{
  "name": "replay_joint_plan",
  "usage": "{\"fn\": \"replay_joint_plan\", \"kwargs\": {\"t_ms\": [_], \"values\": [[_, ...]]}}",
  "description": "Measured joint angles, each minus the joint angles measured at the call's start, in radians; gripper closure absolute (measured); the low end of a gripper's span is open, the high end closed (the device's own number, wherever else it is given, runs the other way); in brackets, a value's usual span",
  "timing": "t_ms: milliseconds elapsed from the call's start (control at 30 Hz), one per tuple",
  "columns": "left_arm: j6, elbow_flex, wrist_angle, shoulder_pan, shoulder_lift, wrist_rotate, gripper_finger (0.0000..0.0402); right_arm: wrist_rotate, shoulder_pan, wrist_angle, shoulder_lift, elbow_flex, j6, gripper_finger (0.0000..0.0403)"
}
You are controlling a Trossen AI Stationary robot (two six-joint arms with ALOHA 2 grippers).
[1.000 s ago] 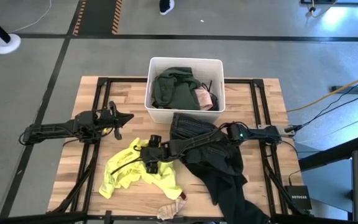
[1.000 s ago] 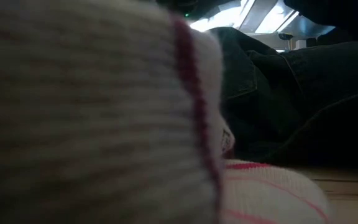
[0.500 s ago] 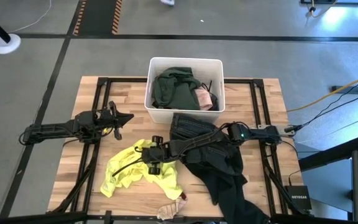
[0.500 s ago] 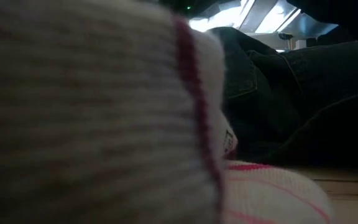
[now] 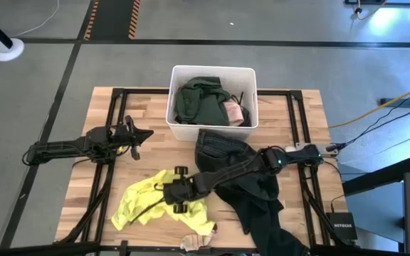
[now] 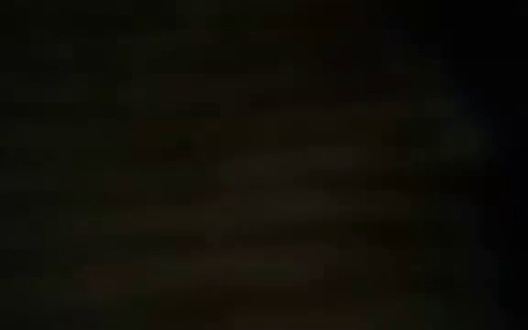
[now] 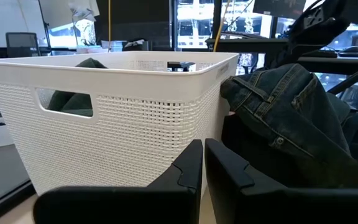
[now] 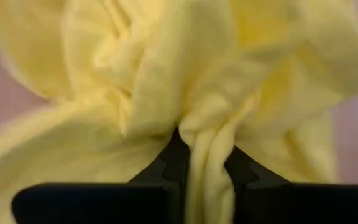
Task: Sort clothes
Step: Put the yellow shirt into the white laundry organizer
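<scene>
The right gripper [image 5: 179, 195] reaches across the near middle of the wooden table [image 5: 312, 121] and is clenched on a fold of the bright yellow top [image 5: 137, 203]; in its wrist view a bunched rope of the yellow cloth [image 8: 207, 155] runs down between the two dark fingers [image 8: 166, 168]. The yellow top lies crumpled on the near left part of the table, spreading to both sides of the gripper. The right arm stretches over the dark jeans [image 5: 223, 146], which lie just near of the white bin [image 5: 212, 71], with a black garment [image 5: 262, 206] trailing from them toward the table's near right edge. A small pale striped piece [image 5: 194, 242] sits at the near edge, just near of the yellow top. Inside the bin, at the far middle of the table, lie a dark green shirt [image 5: 198, 99] and a small pink piece [image 5: 233, 112]. The left gripper [image 5: 139, 135] waits over the left side of the table, its fingers [image 7: 188, 168] pressed together on nothing, pointing toward the bin and jeans. The low view is wholly dark.
</scene>
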Motion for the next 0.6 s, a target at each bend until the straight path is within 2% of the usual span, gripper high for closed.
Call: {"fn": "replay_joint_plan", "kwargs": {"t_ms": [100,200,600], "values": [[-0.003,0.000,0.000,0.000,0.000,0.000,0.0389,0.039,0.022,-0.038,-0.013,0.074,0.001,0.0352],[-0.005,0.000,0.000,0.000,0.000,0.000,0.0389,0.086,0.037,-0.018,-0.070,0.037,0.007,0.0352],[-0.005,0.000,0.000,0.000,0.001,0.000,0.0389,0.295,0.048,-0.032,-0.268,0.039,0.003,0.0352]]}}
